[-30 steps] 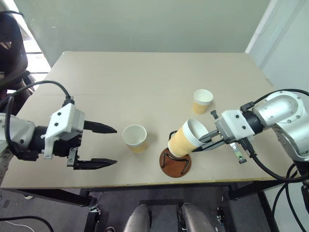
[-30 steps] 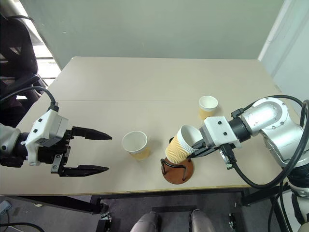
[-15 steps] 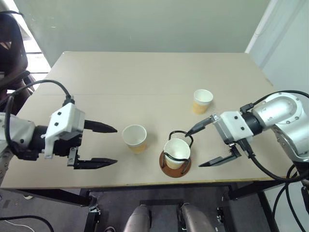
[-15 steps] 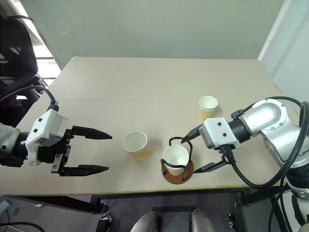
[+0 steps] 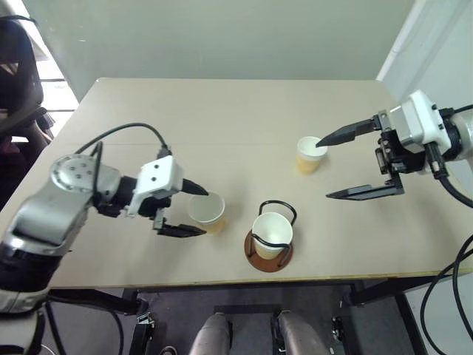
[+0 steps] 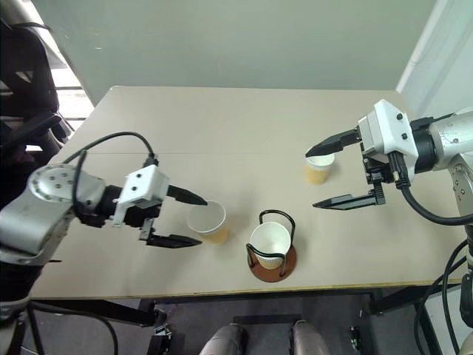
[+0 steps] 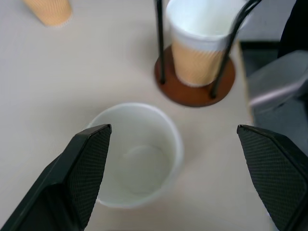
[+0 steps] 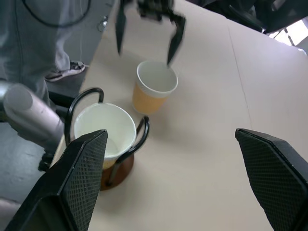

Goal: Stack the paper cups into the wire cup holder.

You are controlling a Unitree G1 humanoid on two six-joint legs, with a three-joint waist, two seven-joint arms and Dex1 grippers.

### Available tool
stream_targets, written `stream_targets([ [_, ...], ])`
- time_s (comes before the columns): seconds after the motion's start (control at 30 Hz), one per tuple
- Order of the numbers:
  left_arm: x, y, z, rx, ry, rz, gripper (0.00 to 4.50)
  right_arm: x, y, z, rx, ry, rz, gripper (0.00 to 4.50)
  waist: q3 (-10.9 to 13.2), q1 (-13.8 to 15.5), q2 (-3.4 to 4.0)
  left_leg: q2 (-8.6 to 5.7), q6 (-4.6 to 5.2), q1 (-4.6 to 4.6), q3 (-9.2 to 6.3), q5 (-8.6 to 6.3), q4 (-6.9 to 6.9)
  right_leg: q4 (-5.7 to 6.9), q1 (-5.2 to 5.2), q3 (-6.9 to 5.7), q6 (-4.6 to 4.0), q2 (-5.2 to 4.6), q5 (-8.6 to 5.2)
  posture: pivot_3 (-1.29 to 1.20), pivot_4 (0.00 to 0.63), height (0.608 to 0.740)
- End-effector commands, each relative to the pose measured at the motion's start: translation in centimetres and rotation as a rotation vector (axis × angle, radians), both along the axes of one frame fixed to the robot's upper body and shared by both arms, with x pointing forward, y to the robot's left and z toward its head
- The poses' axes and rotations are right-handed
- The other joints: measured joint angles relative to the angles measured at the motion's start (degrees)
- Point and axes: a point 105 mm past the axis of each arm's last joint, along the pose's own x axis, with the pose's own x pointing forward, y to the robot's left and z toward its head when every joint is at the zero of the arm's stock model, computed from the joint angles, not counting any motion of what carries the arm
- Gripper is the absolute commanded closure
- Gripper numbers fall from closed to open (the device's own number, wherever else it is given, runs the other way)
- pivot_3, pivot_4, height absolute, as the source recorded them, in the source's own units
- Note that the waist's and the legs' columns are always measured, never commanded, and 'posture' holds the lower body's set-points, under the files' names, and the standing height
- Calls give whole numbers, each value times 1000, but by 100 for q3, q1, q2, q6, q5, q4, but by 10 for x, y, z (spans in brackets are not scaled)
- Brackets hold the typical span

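The wire cup holder (image 5: 269, 250), taken as landmark, is set near the front edge of the table (image 5: 222, 118); part of its reddish-brown base is hidden by the seated cup (image 5: 270, 233), which is held upright inside the black wire loops. In the left wrist view the loop tops are cut off by the frame. A second cup (image 5: 207, 211) is placed upright just to the left of the holder, apart from it, its lower wall partly screened by the left gripper (image 5: 196, 209), whose fingers are spread wide on either side of it; contact cannot be made out. A third cup (image 5: 310, 154) is found beyond the holder and to its right, well apart; its rim is partly crossed by the upper finger of the right gripper (image 5: 323, 168), which is held above the table with fingers wide apart and nothing between them. Open tabletop is left behind the holder up to the far edge.
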Motion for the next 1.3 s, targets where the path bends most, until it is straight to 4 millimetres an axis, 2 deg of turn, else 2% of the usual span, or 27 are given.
stream_targets([
  [0.03, 3, -6, -7, 55, -12, -59, 0, -8, -5, 13, 15, -50, -28, 178, 0, 0, 0, 0, 0, -1, 0, 0, 0, -1, 0, 0, 3, 0, 0, 0, 150, 740],
  [0.13, 3, -12, -11, 69, -8, -88, 0, -10, -8, 13, 9, -54, -56, 178, 1, -1, -2, 0, 0, -2, 1, 0, 1, -4, 2, 0, 18, 0, 6, 0, 150, 740],
  [0.23, 0, -15, -18, 94, 10, -123, 557, -11, -10, 12, 6, -53, -71, 157, 1, -2, -2, 0, 1, -1, 1, 0, 2, -4, 3, 0, 30, -1, 8, 0, 150, 740],
  [0.4, 7, -13, -30, 152, -4, -123, 2329, -13, -11, 11, 1, -55, -92, 157, 1, -1, -1, 0, 4, 0, 1, 2, 11, -3, 9, 1, 38, -1, 8, 0, 150, 740],
  [0.6, 11, -14, -32, 203, -51, -137, 4471, -13, -13, 11, -1, -65, -108, 157, 1, -1, -1, -1, 7, -1, 1, 4, 31, -3, 18, 1, 45, -1, 12, 0, 150, 740],
  [0.7, 11, -15, -28, 192, -58, -147, 4471, -13, -14, 11, -5, -68, -116, 157, 0, -1, -1, -3, 7, -1, 1, 4, 36, -3, 20, 3, 46, -1, 13, 0, 150, 740],
  [0.87, 7, -25, 8, 95, -100, -224, 4471, -18, -20, 13, 1, -57, -109, 157, 1, 32, -2, -3, 7, -6, 0, 4, 39, -3, 20, 1, 50, -1, 14, 0, 150, 740],
  [1.0, -1, -45, 63, -31, -170, -408, 4471, -25, -36, 16, -17, -58, -109, 157, 2, 91, -3, -6, 8, -13, -2, 4, 50, -5, 23, 0, 57, -4, 11, 0, 150, 740],
  [1.13, -11, -65, 91, -81, -222, -562, 4471, -23, -43, 19, -20, -92, -156, 157, 1, 89, -2, -14, 20, -18, 3, -4, 66, -9, 26, 3, 71, -17, 14, 0, 150, 740],
  [1.2, -18, -74, 98, -88, -232, -643, 4471, -24, -44, 18, -24, -98, -172, 157, 1, 88, -2, -17, 23, -19, 3, -6, 70, -11, 30, 4, 85, -20, 15, 0, 150, 740],
  [1.3, -20, -83, 97, -53, -242, -726, 4471, -27, -45, 18, -23, -108, -189, 157, 1, 87, -1, -21, 28, -21, 5, -8, 77, -11, 32, 5, 99, -26, 11, 0, 150, 740],
])
